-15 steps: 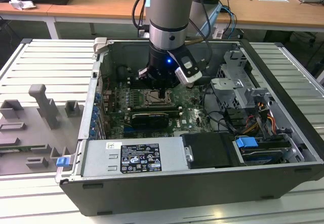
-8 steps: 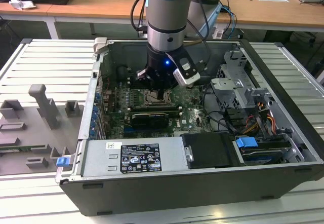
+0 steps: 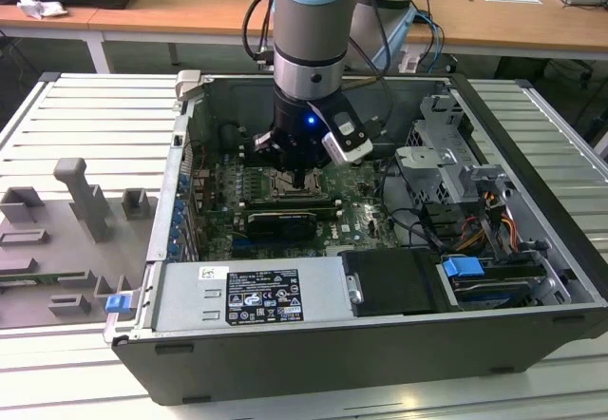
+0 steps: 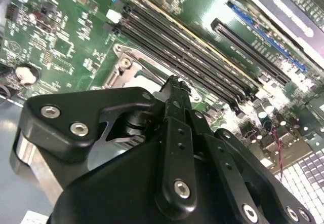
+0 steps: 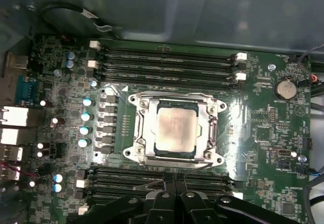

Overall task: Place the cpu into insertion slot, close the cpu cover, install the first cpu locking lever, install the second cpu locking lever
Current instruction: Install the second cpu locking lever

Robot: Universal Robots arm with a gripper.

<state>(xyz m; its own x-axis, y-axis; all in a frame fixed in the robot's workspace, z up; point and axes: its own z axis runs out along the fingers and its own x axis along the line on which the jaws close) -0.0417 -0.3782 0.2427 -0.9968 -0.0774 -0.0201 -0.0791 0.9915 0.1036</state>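
Note:
In the first wrist view the cpu [image 5: 175, 128] lies flat in the insertion slot [image 5: 218, 158] on the green board. The silvery cpu cover [image 5: 207, 113] is down around it, its cut-out framing the chip's metal top. My gripper [image 5: 174, 176] is at the socket's edge, its black fingers pressed together with nothing visible between them. In the second wrist view the shut gripper [image 4: 174, 84] reaches just past a corner of the socket's metal frame [image 4: 124, 69]. In the exterior view the gripper [image 3: 302, 184] hangs low inside the open computer case, over the socket.
Long memory slots [image 5: 167, 64] flank the socket on two sides, and a coin battery [image 5: 284, 88] sits further off. A black expansion card [image 3: 280, 220], loose cables [image 3: 418, 220], a drive cage [image 3: 446, 154] and the power supply [image 3: 247, 292] crowd the case. Grey fixtures [image 3: 85, 201] stand outside it.

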